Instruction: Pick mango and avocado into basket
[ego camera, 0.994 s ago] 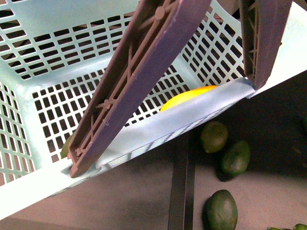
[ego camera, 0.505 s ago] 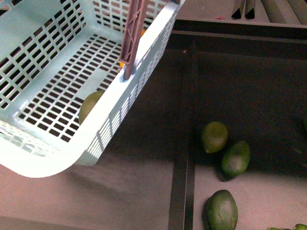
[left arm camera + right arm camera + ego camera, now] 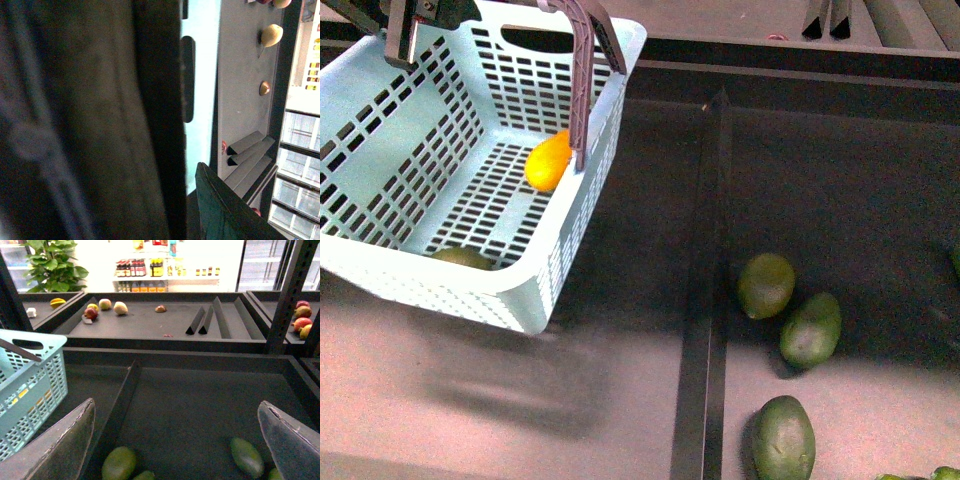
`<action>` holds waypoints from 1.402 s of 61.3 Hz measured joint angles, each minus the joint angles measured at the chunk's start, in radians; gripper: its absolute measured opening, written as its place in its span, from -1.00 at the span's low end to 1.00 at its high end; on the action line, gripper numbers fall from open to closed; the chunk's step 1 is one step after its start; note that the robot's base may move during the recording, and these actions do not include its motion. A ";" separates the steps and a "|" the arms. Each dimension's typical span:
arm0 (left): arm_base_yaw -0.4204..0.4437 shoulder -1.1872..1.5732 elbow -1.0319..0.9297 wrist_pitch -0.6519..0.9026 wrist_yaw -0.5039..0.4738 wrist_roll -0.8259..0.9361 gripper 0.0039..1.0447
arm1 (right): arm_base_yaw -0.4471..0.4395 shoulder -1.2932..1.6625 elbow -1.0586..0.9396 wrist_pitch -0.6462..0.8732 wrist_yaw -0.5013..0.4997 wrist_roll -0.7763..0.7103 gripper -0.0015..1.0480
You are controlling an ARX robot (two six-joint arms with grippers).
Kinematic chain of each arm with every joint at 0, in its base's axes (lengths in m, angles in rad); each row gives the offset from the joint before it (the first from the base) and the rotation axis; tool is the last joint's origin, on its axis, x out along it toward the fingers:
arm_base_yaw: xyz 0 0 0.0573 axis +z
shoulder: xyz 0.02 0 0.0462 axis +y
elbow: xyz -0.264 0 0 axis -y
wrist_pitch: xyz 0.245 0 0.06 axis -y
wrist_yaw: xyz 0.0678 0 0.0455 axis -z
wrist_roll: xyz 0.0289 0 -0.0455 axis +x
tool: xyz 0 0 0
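Observation:
The light teal basket [image 3: 535,290] hangs tilted at the upper left of the front view. My left gripper [image 3: 415,28] is shut on its brown handle at the top. Inside it, the yellow-orange mango [image 3: 548,162] lies on the slotted floor, and the olive-green avocado [image 3: 462,257] rests against the near wall. The left wrist view is mostly blocked by the dark handle, with a strip of basket wall [image 3: 201,75] and one finger [image 3: 220,215] showing. My right gripper [image 3: 175,440] is open over the dark shelf, nothing between its fingers, with the basket [image 3: 35,385] off to one side.
Three more green avocados [image 3: 766,285] [image 3: 811,329] [image 3: 783,437] lie on the dark shelf right of a raised divider [image 3: 705,300]. Two of them [image 3: 119,464] [image 3: 247,456] show under my right gripper. A farther shelf holds assorted fruit [image 3: 105,304] and black wedges [image 3: 205,320].
The basket has swung away from the camera to the upper left, from filling the view to hanging smaller and tilted. The mango and avocado shifted inside it.

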 joint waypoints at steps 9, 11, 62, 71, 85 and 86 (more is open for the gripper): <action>0.003 0.021 -0.005 0.013 0.023 0.023 -0.46 | 0.000 0.000 0.000 0.000 0.000 0.000 0.83; 0.002 0.021 -0.011 0.019 0.031 0.026 -0.46 | 0.000 0.000 0.000 0.000 0.000 0.000 0.83; 0.050 -0.529 -0.336 -0.166 -0.083 0.066 0.85 | 0.000 0.000 0.000 0.000 0.000 0.000 0.83; 0.063 -0.571 -0.600 0.394 -0.064 0.512 0.48 | 0.000 0.000 0.000 0.000 0.000 0.000 0.83; 0.119 -0.785 -1.022 0.942 -0.021 1.364 -0.55 | 0.000 0.000 0.000 0.000 0.000 0.000 0.83; 0.122 -0.800 -1.049 0.946 -0.014 1.384 -0.66 | 0.000 0.000 0.000 0.000 0.000 0.000 0.83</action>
